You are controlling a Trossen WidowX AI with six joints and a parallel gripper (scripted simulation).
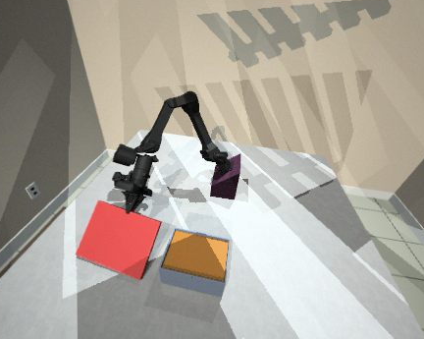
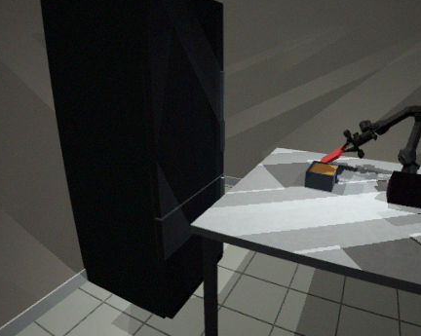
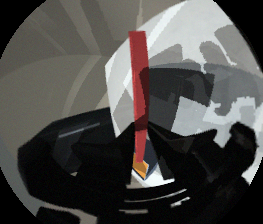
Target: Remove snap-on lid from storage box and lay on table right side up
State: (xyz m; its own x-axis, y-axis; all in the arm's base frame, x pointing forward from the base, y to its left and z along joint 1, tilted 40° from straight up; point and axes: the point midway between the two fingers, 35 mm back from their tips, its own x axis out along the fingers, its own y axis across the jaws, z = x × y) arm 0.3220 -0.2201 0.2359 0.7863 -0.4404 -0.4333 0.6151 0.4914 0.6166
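The red lid (image 1: 119,240) (image 2: 333,154) (image 3: 139,75) is off the box, held in the air beside it and tilted, its far edge lower than the edge at the fingers. My gripper (image 1: 129,210) (image 2: 345,148) (image 3: 140,123) is shut on one edge of the lid. The storage box (image 1: 191,282) (image 2: 320,180) is blue-grey, stands upright on the table and is open at the top, showing an orange inside (image 1: 197,254) (image 2: 324,168). In the wrist view only a small part of the box shows, below the lid between the fingers.
The arm's base stands on a dark purple block (image 1: 225,185) (image 2: 407,190) on the table (image 1: 281,272) (image 2: 259,211). A tall black fridge (image 2: 133,124) stands beyond the table's end. Sharp shadows and bright bands cross the table top.
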